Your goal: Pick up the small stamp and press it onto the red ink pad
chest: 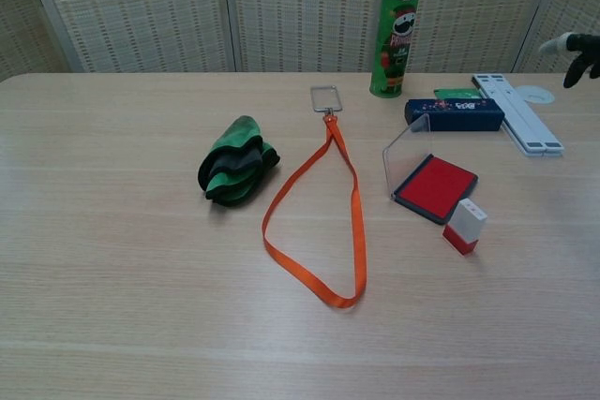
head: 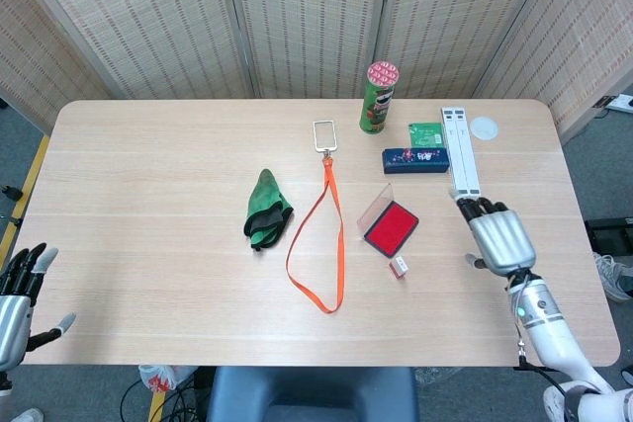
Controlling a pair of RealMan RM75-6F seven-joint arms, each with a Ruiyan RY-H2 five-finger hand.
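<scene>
Head view: my left hand [head: 20, 295] idles open off the table's near corner. I see the small stamp [head: 400, 266] standing free just beside the red ink pad [head: 394, 226]. My right hand [head: 499, 237] hovers open, well apart; it has let go of the stamp.

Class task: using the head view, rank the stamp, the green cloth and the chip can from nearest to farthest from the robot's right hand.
From the right hand:
1. Stamp, just left of it.
2. Chip can, at the table's far edge.
3. Green cloth, far left, mid-table.
</scene>
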